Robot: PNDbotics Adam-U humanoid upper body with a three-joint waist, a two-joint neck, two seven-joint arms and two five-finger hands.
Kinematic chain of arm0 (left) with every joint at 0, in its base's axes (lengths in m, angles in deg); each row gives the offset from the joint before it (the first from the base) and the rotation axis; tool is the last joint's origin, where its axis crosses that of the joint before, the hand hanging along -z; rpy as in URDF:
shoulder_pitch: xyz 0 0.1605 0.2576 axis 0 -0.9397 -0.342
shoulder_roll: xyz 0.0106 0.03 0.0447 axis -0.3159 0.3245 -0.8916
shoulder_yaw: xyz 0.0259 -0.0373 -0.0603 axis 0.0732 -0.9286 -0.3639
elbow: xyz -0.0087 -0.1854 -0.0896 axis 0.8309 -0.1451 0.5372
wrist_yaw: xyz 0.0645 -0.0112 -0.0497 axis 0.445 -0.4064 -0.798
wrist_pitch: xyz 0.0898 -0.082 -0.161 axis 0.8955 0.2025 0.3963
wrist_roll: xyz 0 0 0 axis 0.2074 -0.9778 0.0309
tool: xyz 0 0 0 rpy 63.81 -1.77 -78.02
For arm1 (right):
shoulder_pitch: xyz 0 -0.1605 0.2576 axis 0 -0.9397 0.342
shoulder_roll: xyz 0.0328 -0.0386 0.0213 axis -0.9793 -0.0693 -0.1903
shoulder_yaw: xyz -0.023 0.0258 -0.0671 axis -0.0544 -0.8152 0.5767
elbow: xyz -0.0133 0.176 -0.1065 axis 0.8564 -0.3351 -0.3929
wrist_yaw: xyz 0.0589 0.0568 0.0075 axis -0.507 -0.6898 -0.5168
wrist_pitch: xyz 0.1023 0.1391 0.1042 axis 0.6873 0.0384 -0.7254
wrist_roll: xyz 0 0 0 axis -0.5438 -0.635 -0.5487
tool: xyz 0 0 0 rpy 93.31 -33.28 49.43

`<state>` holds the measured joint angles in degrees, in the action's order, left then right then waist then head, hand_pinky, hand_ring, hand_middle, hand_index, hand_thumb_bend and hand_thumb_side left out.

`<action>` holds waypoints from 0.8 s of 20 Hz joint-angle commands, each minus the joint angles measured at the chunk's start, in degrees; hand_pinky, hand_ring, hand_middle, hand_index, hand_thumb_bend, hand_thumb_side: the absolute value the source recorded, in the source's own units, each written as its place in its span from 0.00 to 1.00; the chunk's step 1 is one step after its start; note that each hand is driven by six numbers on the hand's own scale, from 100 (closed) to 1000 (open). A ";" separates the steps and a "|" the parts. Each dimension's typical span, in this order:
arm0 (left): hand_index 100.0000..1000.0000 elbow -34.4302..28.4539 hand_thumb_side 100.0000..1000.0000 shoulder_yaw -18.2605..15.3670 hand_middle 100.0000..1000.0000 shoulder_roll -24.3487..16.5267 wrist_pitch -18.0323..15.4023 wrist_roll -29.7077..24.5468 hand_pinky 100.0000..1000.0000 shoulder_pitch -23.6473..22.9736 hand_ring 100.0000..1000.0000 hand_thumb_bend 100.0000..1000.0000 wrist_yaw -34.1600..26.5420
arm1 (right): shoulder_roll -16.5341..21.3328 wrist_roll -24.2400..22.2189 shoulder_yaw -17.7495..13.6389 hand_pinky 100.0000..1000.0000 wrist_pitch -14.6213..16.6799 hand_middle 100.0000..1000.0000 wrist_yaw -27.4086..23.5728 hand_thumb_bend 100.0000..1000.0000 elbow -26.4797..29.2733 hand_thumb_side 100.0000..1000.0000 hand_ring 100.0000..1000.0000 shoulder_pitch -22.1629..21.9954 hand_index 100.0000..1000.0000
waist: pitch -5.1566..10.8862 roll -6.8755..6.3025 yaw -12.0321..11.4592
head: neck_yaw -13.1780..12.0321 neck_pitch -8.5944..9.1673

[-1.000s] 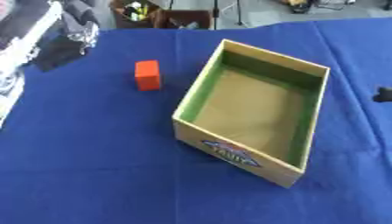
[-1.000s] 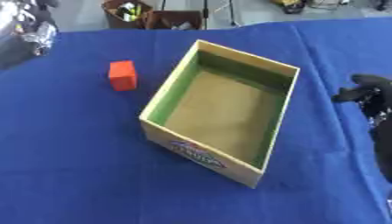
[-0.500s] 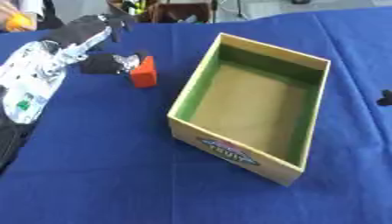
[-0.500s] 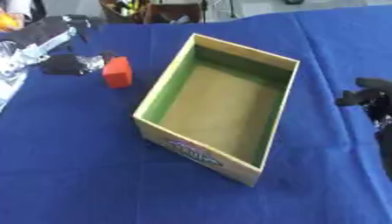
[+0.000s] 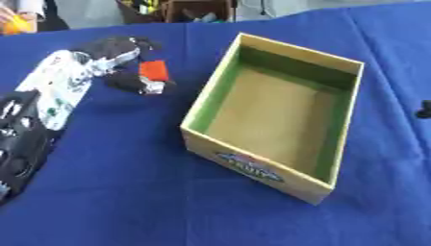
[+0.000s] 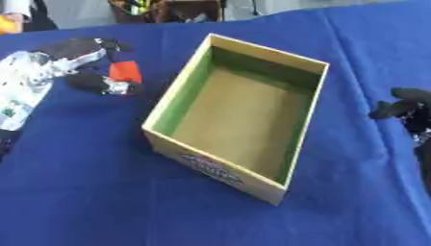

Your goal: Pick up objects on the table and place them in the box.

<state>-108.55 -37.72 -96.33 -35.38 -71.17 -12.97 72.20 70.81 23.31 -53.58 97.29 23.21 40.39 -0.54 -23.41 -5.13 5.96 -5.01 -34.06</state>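
Left hand [image 5: 126, 62] now closed around orange-red block [image 5: 153, 70], where half a second ago only nearing it and a second ago not at it at all. Fingers curled over far side of block, thumb against near side, block pinched between; block apparently at or barely off blue tablecloth [image 5: 126, 192], cannot tell which. Block left of cardboard box [image 5: 278, 178], near its far-left corner, apart from box wall. Box open, interior showing nothing inside. Right hand [image 6: 402, 109] at right edge, right of box, fingers bent inward, holding nothing, position roughly unchanged. Judgement: grasp step appears reached; lift, carry rightward over green-lined wall and release into box not yet done. Task at early stage.
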 commanded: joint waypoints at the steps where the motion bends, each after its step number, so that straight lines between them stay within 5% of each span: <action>1: 1.00 0.19 0.84 -1.22 0.92 -2.18 0.93 -2.75 0.61 2.35 0.81 0.63 2.84 | 0.43 -0.74 0.28 0.85 -0.06 0.48 0.52 0.00 1.17 0.89 0.60 0.57 0.74 | 1.00 0.10 0.15 | -0.31 0.77; 13: 1.00 -6.82 0.84 -2.80 0.92 -3.98 1.79 -9.22 0.66 3.24 0.82 0.58 13.42 | 0.21 -1.34 0.41 0.86 -0.35 0.47 1.11 0.00 1.17 0.89 0.60 0.66 0.74 | 0.39 -0.18 0.11 | -0.21 0.68; 16: 1.00 -5.70 0.73 -3.49 0.89 -3.22 0.27 -10.79 0.63 3.34 0.81 0.57 16.22 | 0.07 -1.59 0.54 0.86 -0.46 0.47 1.30 0.00 1.17 0.90 0.60 0.84 0.74 | 0.05 -0.34 0.55 | -0.75 1.00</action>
<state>-113.74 -40.11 -98.46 -34.65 -81.31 -10.98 87.20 70.68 21.96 -53.04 96.80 24.12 40.39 -0.08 -24.51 -5.66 6.59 -5.44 -33.61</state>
